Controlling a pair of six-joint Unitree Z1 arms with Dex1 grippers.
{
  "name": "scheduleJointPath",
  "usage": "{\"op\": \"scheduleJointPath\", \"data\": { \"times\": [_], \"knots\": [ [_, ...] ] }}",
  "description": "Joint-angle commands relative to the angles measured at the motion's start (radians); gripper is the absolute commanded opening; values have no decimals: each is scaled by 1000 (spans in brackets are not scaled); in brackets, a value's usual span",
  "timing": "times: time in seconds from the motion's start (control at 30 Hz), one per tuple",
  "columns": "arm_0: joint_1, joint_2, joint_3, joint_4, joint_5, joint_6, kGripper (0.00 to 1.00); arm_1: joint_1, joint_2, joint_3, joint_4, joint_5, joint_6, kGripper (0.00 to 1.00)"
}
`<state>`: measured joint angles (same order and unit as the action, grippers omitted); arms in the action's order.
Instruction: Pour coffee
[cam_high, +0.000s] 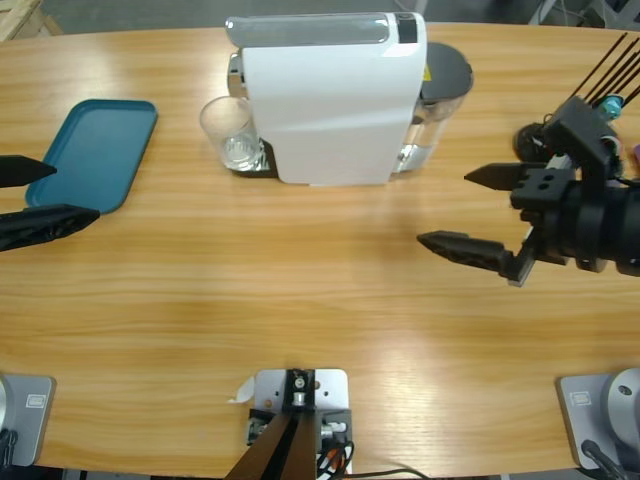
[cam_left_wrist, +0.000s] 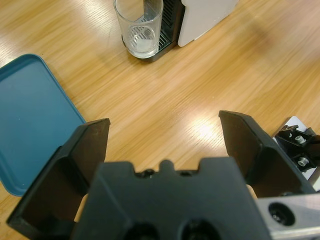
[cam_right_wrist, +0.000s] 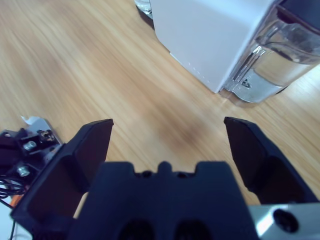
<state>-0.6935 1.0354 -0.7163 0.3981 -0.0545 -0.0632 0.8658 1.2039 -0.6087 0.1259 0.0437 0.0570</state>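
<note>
Left wrist view showed you the left gripper (cam_left_wrist: 162, 140) with its jaws spread wide and nothing between them, only bare wood of the table (cam_left_wrist: 200, 85) in the gap. Beyond the jaws, up the picture, stood the clear glass (cam_left_wrist: 139, 27) on the dark drip tray of the white coffee machine (cam_left_wrist: 205, 17), and the teal tray (cam_left_wrist: 30, 115) lay flat to one side of the gripper. From above, you could see that gripper (cam_high: 45, 195) coming in low from the left edge, its two black tips lying at the near end of the tray (cam_high: 95, 150), one of them overlapping the tray's corner.

Your right gripper (cam_right_wrist: 167, 145) also had its jaws wide apart and held nothing. It looked along the table toward the machine's white side (cam_right_wrist: 210, 35) and the clear water tank (cam_right_wrist: 277, 60) at its back. In the high view the right gripper (cam_high: 465, 210) reached in from the right edge, level over the wood, pointed left, well apart from the machine (cam_high: 330, 100).

As for the coffee, you could not make out any dark liquid: the glass (cam_high: 230, 135) stood upright just beside the machine's front, touching nothing but the drip tray, and its bottom looked clear and pale in both views. Both grippers were well apart from it
</note>
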Motion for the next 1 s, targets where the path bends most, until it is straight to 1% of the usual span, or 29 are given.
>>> {"op": "scheduleJointPath", "data": {
  "times": [0.03,0.2,0.33,1.0],
  "knots": [
    [-7,35,34,-15,-8,9,950,10,69,37,-23,0,-13,991],
    [-7,37,35,-15,-8,9,950,10,65,38,-23,-6,-13,991],
    [-8,37,35,-17,-8,9,950,10,59,41,-23,-41,-13,991],
    [-7,42,37,-22,-8,8,950,10,95,43,-26,-46,-13,991]
  ]
}}
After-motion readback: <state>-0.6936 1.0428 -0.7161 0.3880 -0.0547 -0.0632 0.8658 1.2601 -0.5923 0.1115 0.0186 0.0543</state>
